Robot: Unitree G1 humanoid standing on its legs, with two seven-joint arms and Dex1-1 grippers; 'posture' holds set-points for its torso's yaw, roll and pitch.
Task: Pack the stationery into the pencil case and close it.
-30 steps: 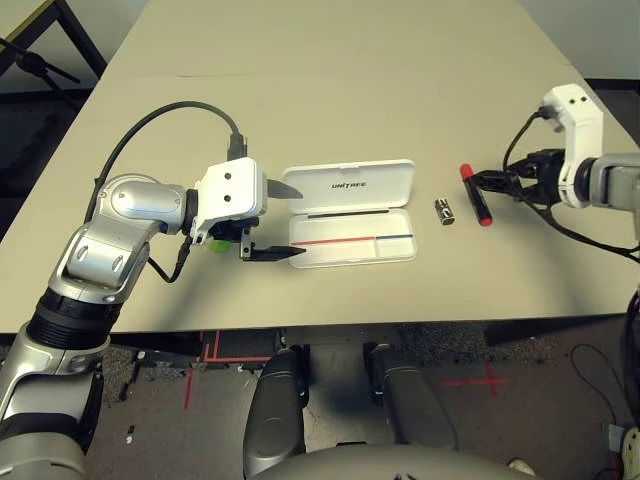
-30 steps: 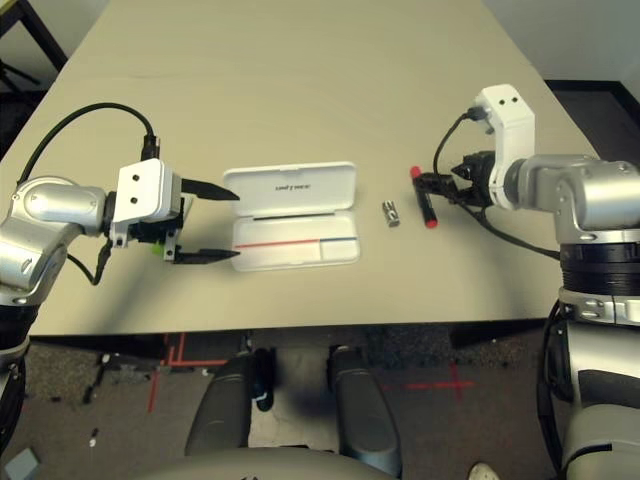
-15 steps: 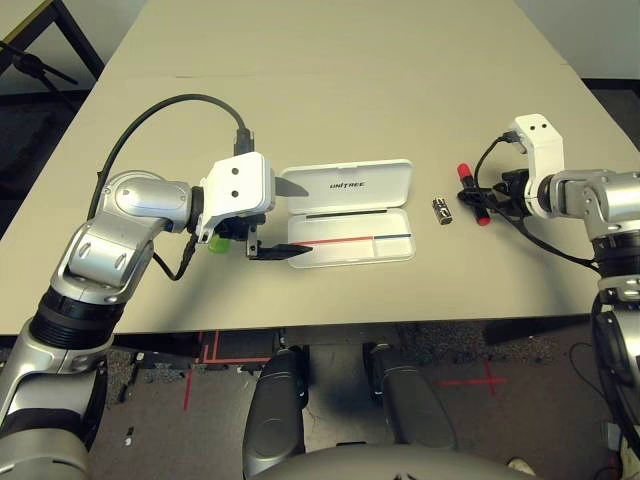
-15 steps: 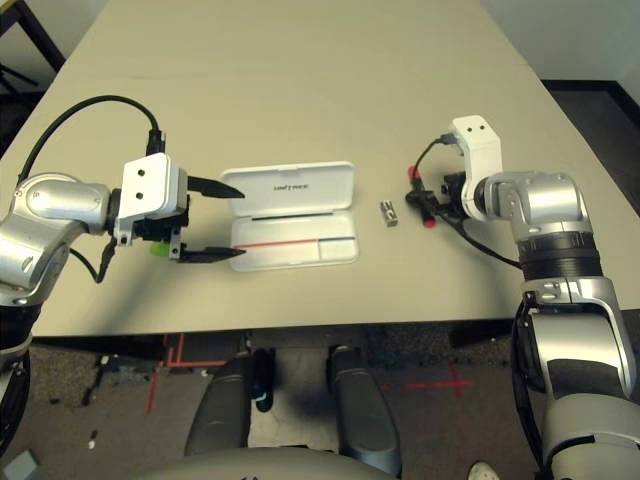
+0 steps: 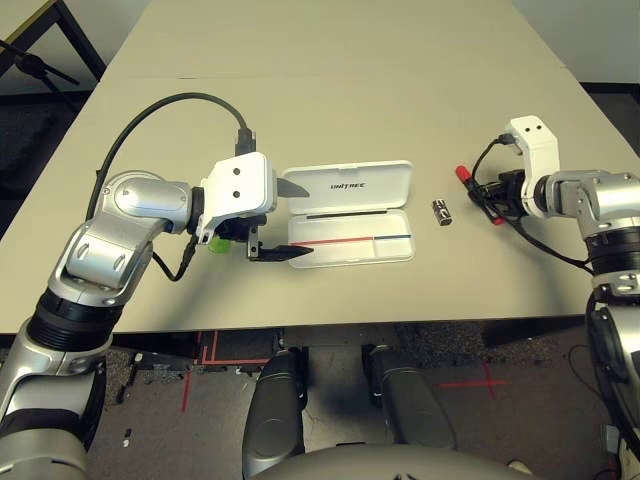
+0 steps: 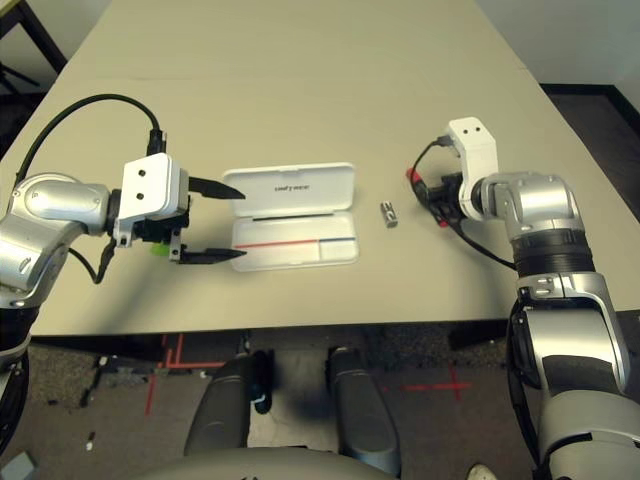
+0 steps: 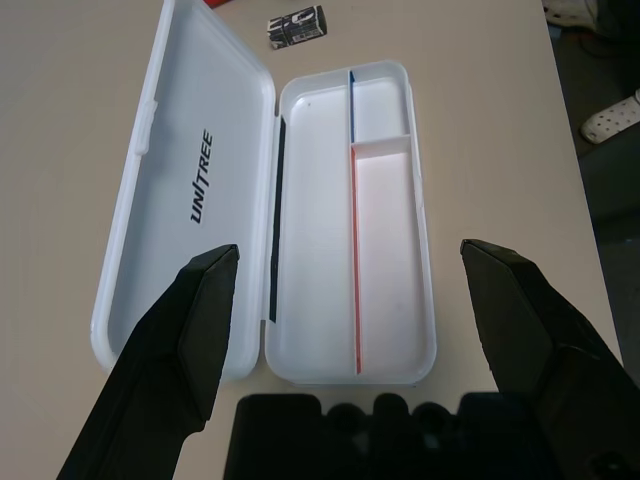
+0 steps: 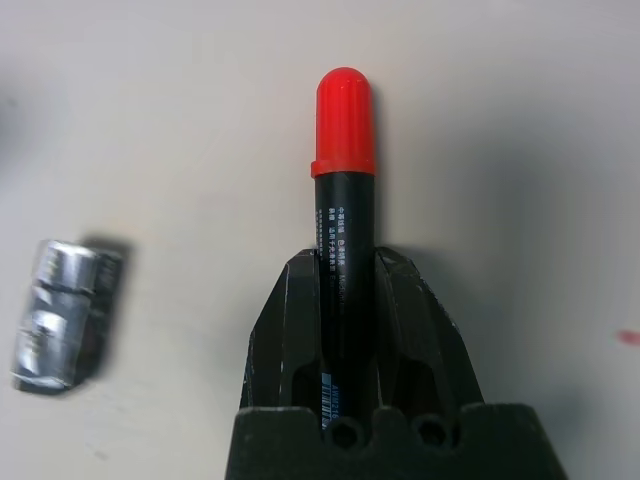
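The white pencil case [image 5: 352, 243] lies open at the table's middle, its "UNITREE" lid [image 7: 200, 190] folded back and its tray [image 7: 385, 250] showing a red and a blue line. My left gripper [image 5: 290, 220] is open at the case's left end, one finger on each side, nothing between them. A green stick end [image 5: 215, 243] peeks out under that hand, mostly hidden. Right of the case lies the small black-and-silver cylinder [image 5: 442, 211]. Further right, my right gripper [image 8: 345, 270] is shut on the black barrel of the red-capped marker [image 8: 343, 190], cap pointing toward the table's far side.
The beige table [image 5: 340, 90] stretches far behind the case. Its front edge [image 5: 330, 322] runs close below the case and the left hand. A black cable [image 5: 170, 105] loops above the left forearm.
The right gripper has closed on the marker, which earlier lay loose between its open fingers. The right arm has reached down. The left gripper shifted slightly toward the case and stays open.
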